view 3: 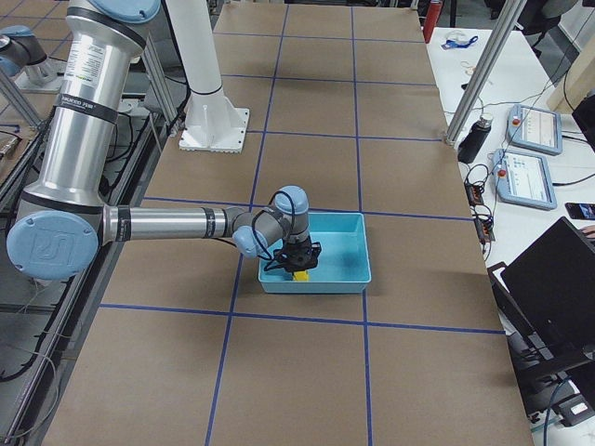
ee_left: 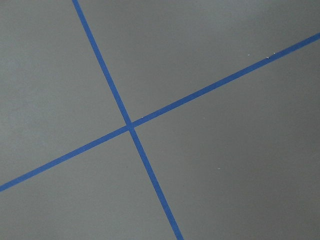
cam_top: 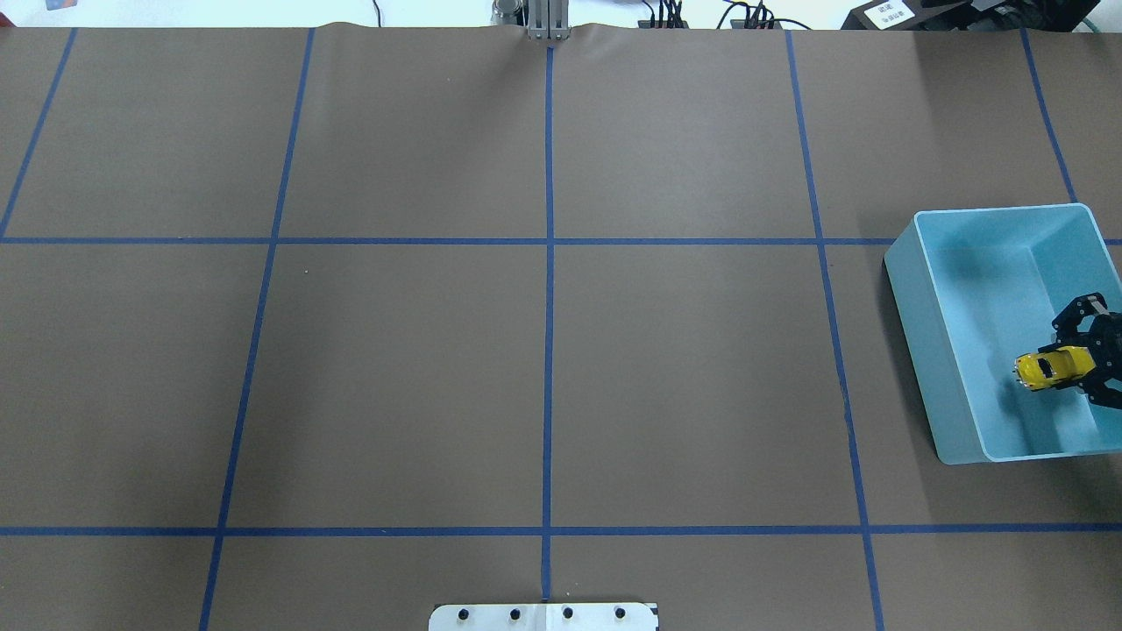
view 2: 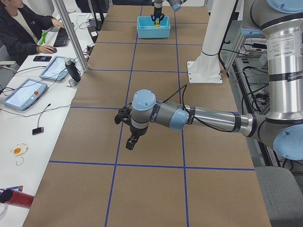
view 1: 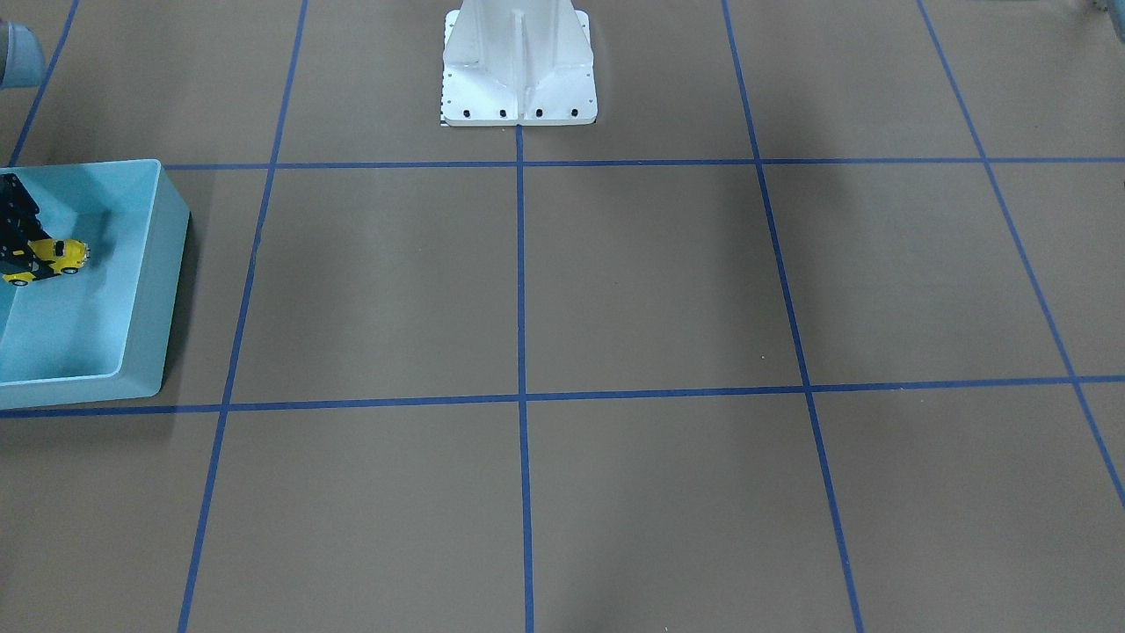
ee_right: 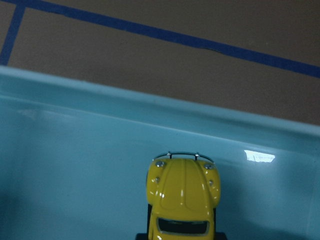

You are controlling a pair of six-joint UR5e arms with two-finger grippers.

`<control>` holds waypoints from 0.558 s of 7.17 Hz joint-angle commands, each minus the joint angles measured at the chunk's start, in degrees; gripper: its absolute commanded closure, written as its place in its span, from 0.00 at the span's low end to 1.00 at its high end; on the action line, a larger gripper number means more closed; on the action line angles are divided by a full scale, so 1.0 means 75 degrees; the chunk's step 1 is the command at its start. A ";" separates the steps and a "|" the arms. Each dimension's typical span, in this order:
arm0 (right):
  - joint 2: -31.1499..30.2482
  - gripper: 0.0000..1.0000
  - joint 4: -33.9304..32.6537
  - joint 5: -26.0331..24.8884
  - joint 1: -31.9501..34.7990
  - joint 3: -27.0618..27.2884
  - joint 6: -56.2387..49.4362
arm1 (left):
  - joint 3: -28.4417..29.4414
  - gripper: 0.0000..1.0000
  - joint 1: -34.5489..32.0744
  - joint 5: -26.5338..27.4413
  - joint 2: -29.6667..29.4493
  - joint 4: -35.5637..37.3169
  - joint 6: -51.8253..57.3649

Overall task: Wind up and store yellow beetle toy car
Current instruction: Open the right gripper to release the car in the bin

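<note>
Right hand [cam_top: 1076,366] clamped on the yellow beetle toy car [cam_top: 1043,369], held low inside the light blue bin [cam_top: 933,350] for storing; left hand [view 2: 131,142] hangs well apart, wide open

You'll find the bin [cam_top: 931,350] at the table's [cam_top: 394,377] end on the robot's right, the toy car [cam_top: 1043,368] inside it between the right gripper's [cam_top: 1065,369] fingers, and the left gripper [view 2: 132,141] above the opposite end, well apart.
</note>
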 commanded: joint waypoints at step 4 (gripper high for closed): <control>-0.0022 0.00 0.0194 0.0299 -0.0088 0.0171 0.0523 | -0.0241 0.00 -0.0087 0.0000 0.0019 0.0084 0.0014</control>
